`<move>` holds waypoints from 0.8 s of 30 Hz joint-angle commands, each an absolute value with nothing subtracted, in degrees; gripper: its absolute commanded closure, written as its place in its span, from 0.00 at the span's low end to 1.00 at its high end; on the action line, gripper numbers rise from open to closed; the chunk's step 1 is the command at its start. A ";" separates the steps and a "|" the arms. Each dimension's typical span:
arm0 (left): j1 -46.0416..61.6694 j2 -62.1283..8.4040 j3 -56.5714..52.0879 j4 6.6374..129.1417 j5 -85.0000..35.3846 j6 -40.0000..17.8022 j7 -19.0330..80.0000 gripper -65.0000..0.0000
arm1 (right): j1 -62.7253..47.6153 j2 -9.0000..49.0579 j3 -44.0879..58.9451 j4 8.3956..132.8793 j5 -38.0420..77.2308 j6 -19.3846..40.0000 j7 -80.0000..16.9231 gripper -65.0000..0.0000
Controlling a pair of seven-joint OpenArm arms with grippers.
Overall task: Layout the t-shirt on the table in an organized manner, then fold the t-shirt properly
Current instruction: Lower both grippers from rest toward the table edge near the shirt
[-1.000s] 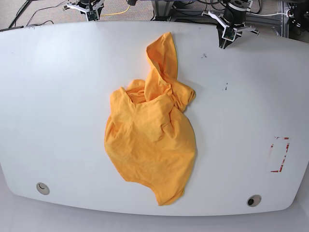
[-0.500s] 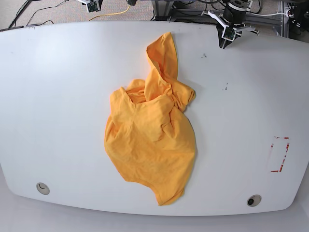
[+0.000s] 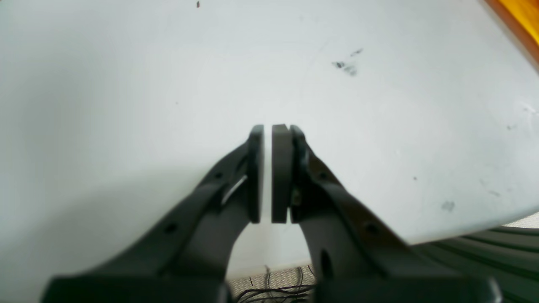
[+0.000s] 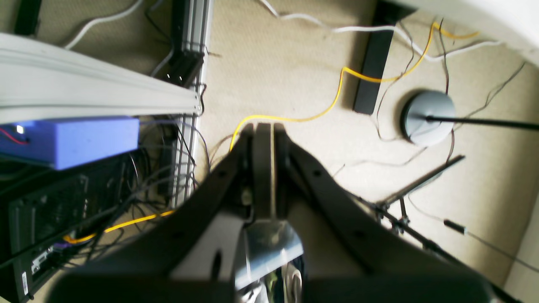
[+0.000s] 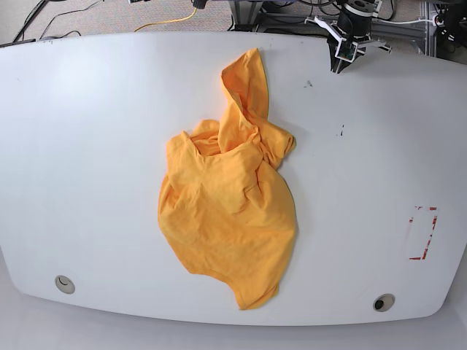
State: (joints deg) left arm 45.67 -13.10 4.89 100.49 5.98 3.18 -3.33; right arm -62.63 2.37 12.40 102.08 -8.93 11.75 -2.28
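Orange-yellow t-shirt (image 5: pixel 228 211) crumpled mid-table (image 5: pixel 87 146), red-tape rectangle (image 5: pixel 422 233) near right edge, left gripper (image 3: pixel 268 172) and right gripper (image 4: pixel 264 168) both pressed together, empty

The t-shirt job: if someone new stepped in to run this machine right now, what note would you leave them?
Left hand: shut, empty, over the far edge of the table, away from the cloth.
Right hand: shut, empty, off the table, looking down at floor cables; not in the base view.
T-shirt: orange-yellow, lying crumpled near the table's middle, one part bunched and trailing toward the far edge.
Done: nothing visible; the shirt is neither spread nor folded.
Left: spread it flat, then fold it.
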 commanded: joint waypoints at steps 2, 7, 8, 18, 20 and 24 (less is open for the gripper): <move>46.20 -13.41 4.79 101.41 6.20 3.47 -4.88 0.96 | -65.71 2.33 12.53 105.01 -8.66 11.12 -0.40 1.00; 46.20 -13.41 4.79 101.41 6.20 3.47 -4.88 0.96 | -66.95 1.27 12.70 107.03 -8.66 11.12 -0.40 1.00; 46.20 -13.41 4.79 101.41 6.20 3.47 -4.88 0.96 | -67.12 1.19 12.70 107.38 -8.66 11.12 -0.40 1.00; 46.20 -13.41 4.79 101.41 6.20 3.47 -5.05 0.96 | -67.65 0.92 12.79 112.13 -8.57 11.12 -0.31 1.00; 46.20 -13.41 4.79 101.76 6.20 3.47 -5.14 0.96 | -67.38 0.92 12.79 113.36 -8.57 11.12 -0.31 1.00; 46.37 -13.41 4.79 102.90 6.20 3.47 -5.14 0.96 | -66.59 0.92 12.79 114.95 -8.57 11.21 -0.31 1.00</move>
State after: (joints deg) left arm 45.71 -13.10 4.89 101.23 5.98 3.18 -3.51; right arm -66.08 0.80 12.53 113.62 -8.78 11.40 -1.30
